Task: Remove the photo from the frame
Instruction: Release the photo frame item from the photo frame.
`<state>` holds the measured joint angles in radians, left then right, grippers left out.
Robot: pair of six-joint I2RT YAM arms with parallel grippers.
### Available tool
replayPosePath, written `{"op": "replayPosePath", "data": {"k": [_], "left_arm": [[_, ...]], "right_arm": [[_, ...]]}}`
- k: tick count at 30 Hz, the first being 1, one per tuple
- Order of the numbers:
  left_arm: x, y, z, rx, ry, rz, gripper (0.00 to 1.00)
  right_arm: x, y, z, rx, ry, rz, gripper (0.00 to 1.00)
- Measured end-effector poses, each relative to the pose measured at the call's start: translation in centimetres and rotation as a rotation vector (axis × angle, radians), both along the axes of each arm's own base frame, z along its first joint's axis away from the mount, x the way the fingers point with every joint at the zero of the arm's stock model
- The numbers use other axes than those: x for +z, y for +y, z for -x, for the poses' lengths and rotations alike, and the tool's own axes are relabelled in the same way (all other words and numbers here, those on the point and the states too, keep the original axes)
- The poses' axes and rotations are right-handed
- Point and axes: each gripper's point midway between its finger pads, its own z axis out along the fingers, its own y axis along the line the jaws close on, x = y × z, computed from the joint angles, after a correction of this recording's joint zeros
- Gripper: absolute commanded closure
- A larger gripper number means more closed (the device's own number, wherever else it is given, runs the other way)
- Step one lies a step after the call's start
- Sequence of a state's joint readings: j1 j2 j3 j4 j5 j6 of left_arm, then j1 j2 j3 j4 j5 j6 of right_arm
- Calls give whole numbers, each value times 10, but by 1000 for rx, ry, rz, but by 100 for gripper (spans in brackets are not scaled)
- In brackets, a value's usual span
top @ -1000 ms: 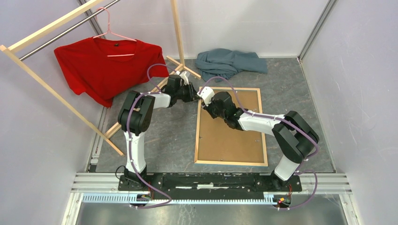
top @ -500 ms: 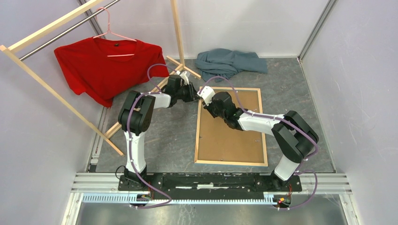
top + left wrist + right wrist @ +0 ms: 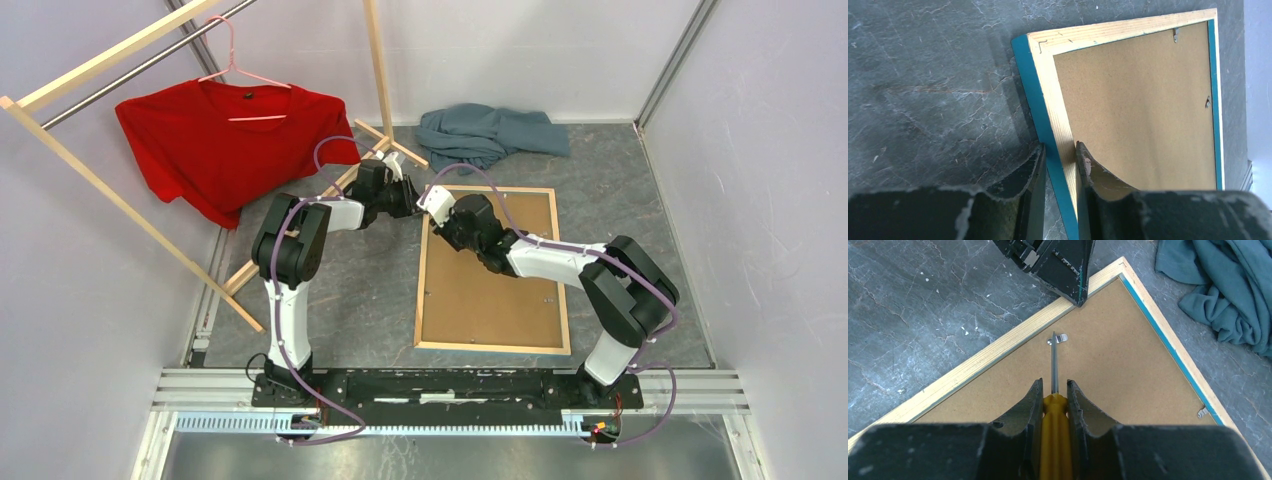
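Note:
The frame (image 3: 493, 345) lies face down on the grey floor, pale wood back up, with the brown backing board (image 3: 495, 280) inside it. The photo is hidden under the board. My left gripper (image 3: 1060, 152) is shut on the frame's wooden left rail (image 3: 1055, 100) near its far corner; the blue edge (image 3: 1030, 85) shows beside it. My right gripper (image 3: 1053, 386) is shut on a yellow-handled screwdriver (image 3: 1053, 440). Its steel tip touches a small metal retaining tab (image 3: 1058, 339) on the board near the left gripper's fingers (image 3: 1068, 270).
A crumpled teal cloth (image 3: 490, 133) lies past the frame's far edge, also in the right wrist view (image 3: 1220, 285). A wooden clothes rack (image 3: 110, 190) with a red shirt (image 3: 225, 140) on a hanger stands at the left. More tabs (image 3: 1208, 102) sit along the frame's right rail.
The right gripper with the screwdriver has barely moved. The left gripper has not moved.

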<state>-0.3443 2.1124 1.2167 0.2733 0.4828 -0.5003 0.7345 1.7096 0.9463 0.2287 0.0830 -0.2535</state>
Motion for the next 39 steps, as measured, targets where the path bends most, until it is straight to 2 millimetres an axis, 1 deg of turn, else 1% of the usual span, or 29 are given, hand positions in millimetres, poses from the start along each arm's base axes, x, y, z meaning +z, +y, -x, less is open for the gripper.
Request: {"op": "replayPosePath", "data": {"k": [13,22,30,34,39], "left_arm": [[0,0,0,0,0,0,78],[0,0,0,-2,0,1,78],[0,0,0,-2,0,2,79],[0,0,0,-2,-1,2,79],[0,0,0,-2,-1,2,79]], "right_arm": [[0,0,0,33,-2,9,100],[1,1,0,3,-5,4,100],[0,5,2,-32,-39,33,100],[1,5,0,-54,-63,37,100],[1,5,2,-36,-66,26,100]]}}
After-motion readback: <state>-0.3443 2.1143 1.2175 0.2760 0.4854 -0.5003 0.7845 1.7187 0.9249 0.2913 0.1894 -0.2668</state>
